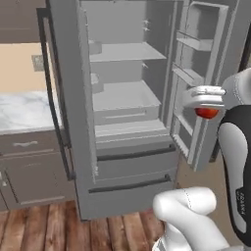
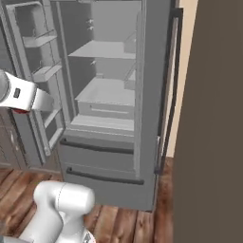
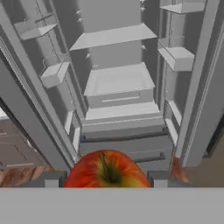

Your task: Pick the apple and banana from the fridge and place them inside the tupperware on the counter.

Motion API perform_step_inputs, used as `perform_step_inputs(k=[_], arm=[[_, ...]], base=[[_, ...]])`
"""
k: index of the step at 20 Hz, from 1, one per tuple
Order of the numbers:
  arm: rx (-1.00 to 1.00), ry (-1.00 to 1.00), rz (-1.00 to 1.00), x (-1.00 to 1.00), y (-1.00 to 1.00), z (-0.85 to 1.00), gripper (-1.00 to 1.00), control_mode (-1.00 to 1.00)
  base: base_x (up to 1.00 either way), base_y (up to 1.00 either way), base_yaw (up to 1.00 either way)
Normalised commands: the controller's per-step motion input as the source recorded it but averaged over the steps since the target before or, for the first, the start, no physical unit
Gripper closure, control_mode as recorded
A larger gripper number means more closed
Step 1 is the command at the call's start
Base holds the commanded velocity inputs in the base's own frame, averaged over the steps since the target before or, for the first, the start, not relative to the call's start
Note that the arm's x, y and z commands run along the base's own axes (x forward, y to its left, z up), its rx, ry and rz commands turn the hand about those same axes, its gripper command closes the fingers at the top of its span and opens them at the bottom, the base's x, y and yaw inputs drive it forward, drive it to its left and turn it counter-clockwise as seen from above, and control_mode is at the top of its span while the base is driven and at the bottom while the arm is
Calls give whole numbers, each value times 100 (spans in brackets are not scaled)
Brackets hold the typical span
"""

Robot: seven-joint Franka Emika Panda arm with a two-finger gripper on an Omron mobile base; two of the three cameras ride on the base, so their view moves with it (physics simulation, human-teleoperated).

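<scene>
My gripper (image 3: pixel 107 180) is shut on the apple (image 3: pixel 107 169), a glossy red fruit with a yellowish patch around its stem. It sits between the two fingertips (image 3: pixel 52 178) at the bottom of the hand view. From the left base view the apple (image 1: pixel 207 112) hangs under the white hand, in front of the fridge's right door bins. A sliver of the apple (image 2: pixel 18 111) peeks from beneath the hand in the right base view. The fridge (image 1: pixel 122 100) stands open, with pale shelves and drawers. The banana and the tupperware are out of view. A piece of the counter (image 1: pixel 24 110) lies left of the fridge.
The fridge's open doors (image 1: pixel 61 88) (image 1: pixel 206 54) flank the hand on both sides. Dark brown cabinets with silver handles (image 1: pixel 24 144) sit under the counter. A tall brown panel (image 2: pixel 211 123) rises right of the fridge. The floor is wooden planks (image 1: pixel 59 225).
</scene>
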Motion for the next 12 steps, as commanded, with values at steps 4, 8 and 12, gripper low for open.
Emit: perform_step_inputs(k=[4, 8, 12], arm=[[0, 0, 0, 0, 0, 0, 100, 100], [0, 0, 0, 0, 0, 0, 100, 100], [0, 0, 0, 0, 0, 0, 100, 100]], base=[[-51, 82, 45], [-7, 71, 90], [10, 56, 95]])
